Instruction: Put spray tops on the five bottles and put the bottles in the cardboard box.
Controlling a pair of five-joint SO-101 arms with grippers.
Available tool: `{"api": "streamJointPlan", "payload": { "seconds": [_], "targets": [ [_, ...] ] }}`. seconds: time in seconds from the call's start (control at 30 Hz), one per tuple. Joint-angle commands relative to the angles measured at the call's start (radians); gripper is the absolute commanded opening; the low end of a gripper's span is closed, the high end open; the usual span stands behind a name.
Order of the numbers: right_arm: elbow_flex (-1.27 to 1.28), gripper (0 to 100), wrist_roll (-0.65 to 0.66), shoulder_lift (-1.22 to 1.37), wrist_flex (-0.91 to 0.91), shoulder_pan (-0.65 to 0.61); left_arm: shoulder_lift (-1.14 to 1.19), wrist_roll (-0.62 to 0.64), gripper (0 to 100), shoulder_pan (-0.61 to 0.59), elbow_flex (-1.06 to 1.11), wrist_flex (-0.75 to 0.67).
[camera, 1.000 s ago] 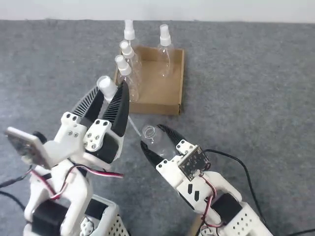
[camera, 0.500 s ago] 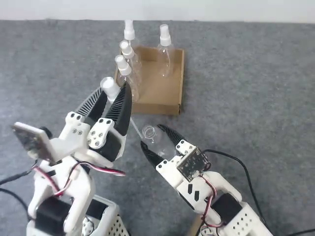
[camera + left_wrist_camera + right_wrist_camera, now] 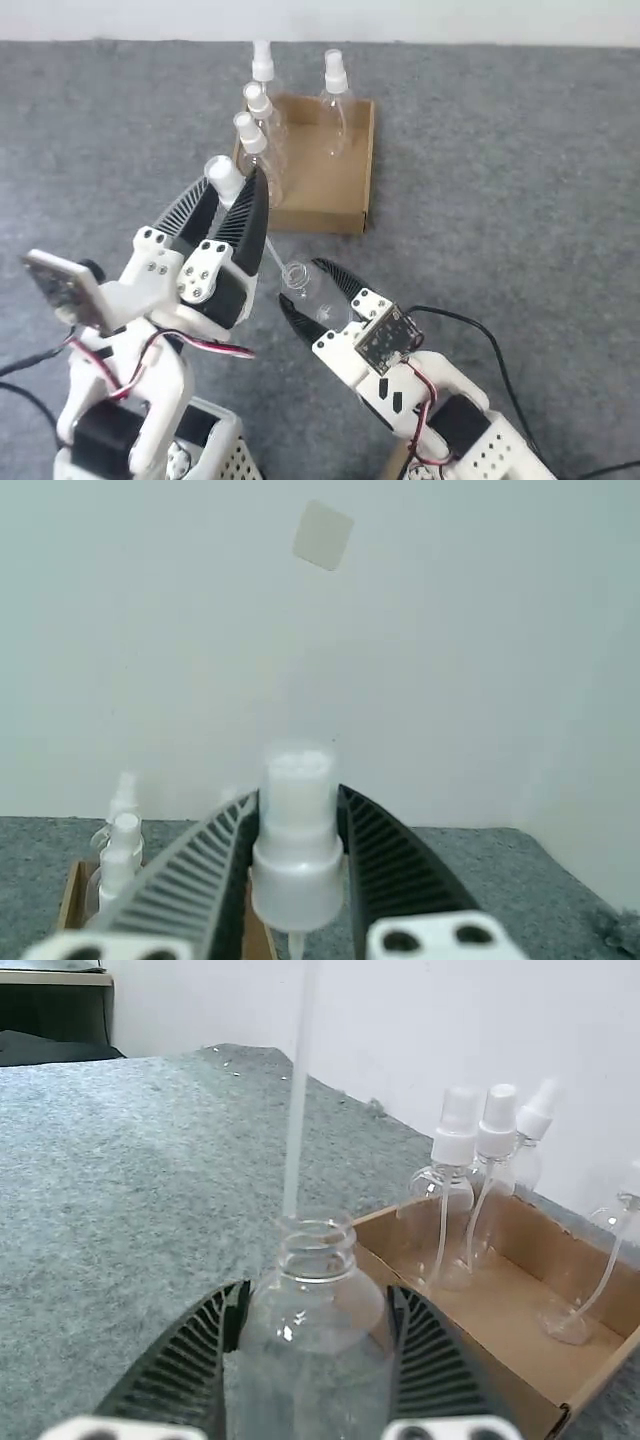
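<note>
My left gripper [image 3: 228, 192] is shut on a white spray top [image 3: 221, 174], held up in the air in front of the box; its thin tube [image 3: 272, 255] slants down toward the bottle. In the left wrist view the spray top [image 3: 296, 840] stands between the ribbed fingers [image 3: 390, 865]. My right gripper [image 3: 308, 291] is shut on a clear open-necked bottle [image 3: 303, 281]. In the right wrist view the tube [image 3: 297, 1090] ends just above the bottle [image 3: 313, 1325] mouth. Several capped bottles [image 3: 262, 140] stand in the cardboard box [image 3: 320, 190].
The box lies open-side up at the table's far middle, and the right wrist view shows its near wall [image 3: 560, 1400] just behind the held bottle. Grey felt [image 3: 520, 180] covers the table, with free room to the right and left of the box.
The right gripper has carried the bottle a little left, toward the tube's tip. The left gripper moved slightly toward the box between the first two frames, then held.
</note>
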Motion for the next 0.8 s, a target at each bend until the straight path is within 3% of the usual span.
{"api": "streamJointPlan", "payload": {
  "seconds": [0.0,0.53,0.77],
  "targets": [
    [0.023,3.4,0.017,-0.016,0.004,-0.007,-0.008,0.011,1,0.003,-0.008,-0.032],
    [0.023,3.4,0.017,-0.016,0.001,-0.004,-0.008,-0.006,1,0.066,0.104,-0.026],
    [0.018,3.4,0.015,-0.019,-0.008,0.061,-0.008,-0.052,1,0.074,0.194,-0.032]
  ]
}}
